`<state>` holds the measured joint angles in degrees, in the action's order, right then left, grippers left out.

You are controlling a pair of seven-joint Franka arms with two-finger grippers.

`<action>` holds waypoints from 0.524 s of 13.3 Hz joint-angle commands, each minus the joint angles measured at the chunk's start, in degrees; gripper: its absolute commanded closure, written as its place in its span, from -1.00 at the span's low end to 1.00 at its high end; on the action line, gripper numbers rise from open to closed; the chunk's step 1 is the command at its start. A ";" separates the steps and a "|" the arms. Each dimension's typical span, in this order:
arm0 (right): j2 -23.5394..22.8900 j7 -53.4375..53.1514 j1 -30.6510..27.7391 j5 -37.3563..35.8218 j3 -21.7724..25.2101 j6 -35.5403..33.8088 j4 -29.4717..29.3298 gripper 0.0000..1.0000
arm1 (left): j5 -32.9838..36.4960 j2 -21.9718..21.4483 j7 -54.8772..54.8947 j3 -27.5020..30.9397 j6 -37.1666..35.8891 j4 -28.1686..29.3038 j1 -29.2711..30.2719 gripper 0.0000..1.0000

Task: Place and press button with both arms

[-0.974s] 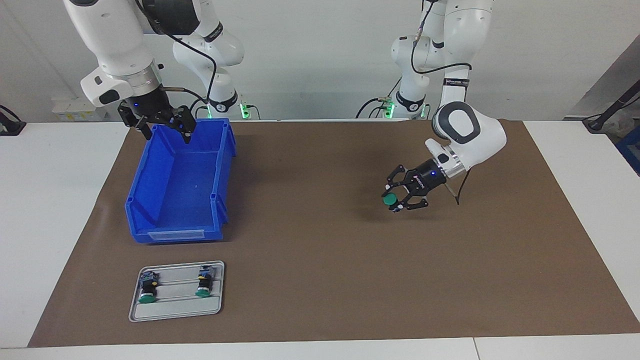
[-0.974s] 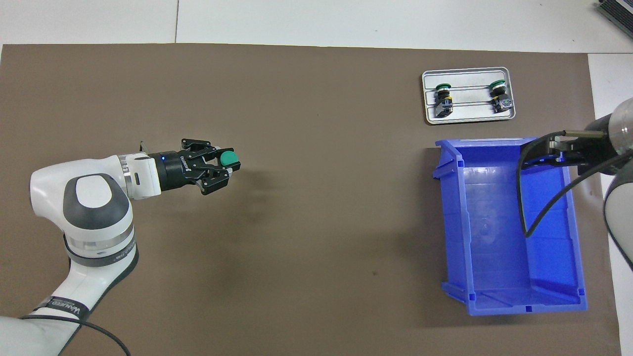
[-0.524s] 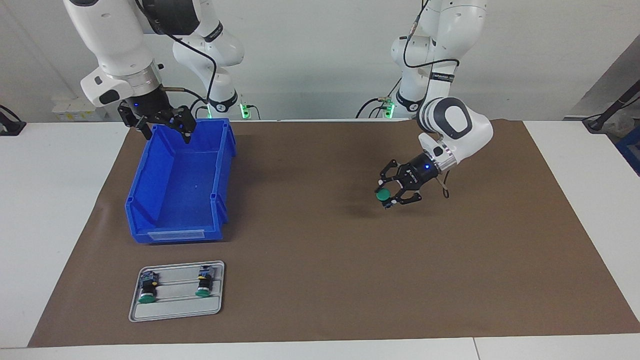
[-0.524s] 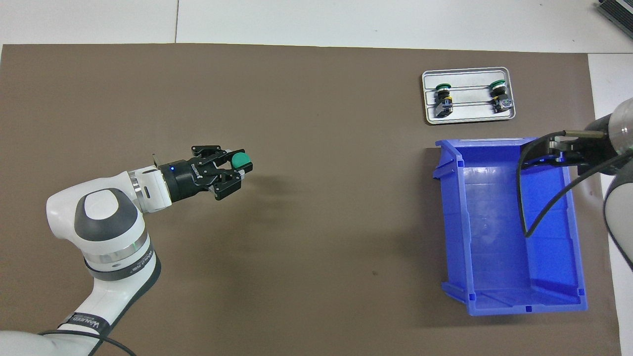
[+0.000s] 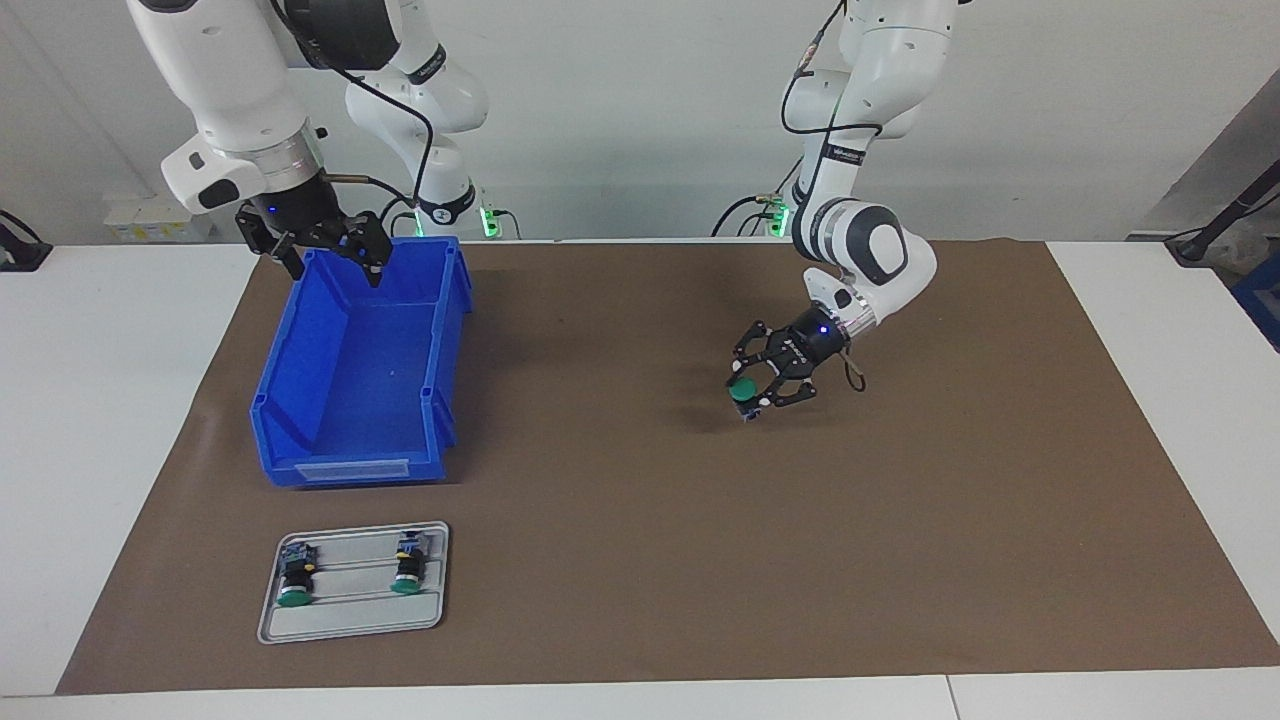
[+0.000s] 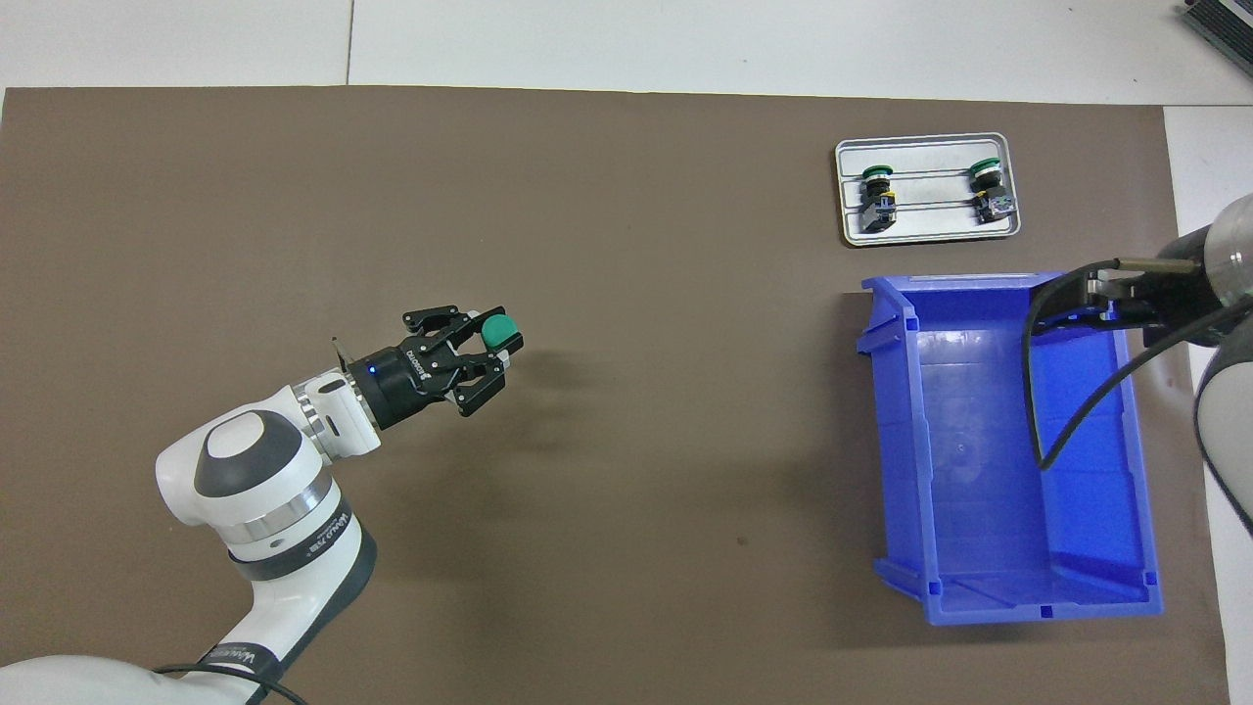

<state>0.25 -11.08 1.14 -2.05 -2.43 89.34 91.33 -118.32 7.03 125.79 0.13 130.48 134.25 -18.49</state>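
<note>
A: Start big. What sits on the brown mat (image 5: 640,560)?

B: The blue bin (image 5: 360,370) by the mat's edge at the right arm's end, with the grey tray (image 5: 352,595) of two spare buttons near the corner there

A: The arms?

B: The right gripper (image 5: 318,250) waits over the bin's rim, fingers wide. The left gripper (image 5: 757,383) is clamped on the button (image 5: 743,393), green cap showing

A: What changed?

B: In the last second the left arm swung it from nearer its own edge toward the mat's middle, above the surface. I'd judge placing comes next, pressing not yet begun
</note>
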 commanded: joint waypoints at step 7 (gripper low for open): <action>1.24 1.14 -0.52 -0.06 -0.30 -0.13 1.22 -1.00 | -12.11 3.87 15.80 0.66 -11.91 4.61 -1.20 0.34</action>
<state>0.25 -11.08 1.14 -2.05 -2.43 89.34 91.33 -128.14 11.07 138.92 0.16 120.57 137.27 -19.05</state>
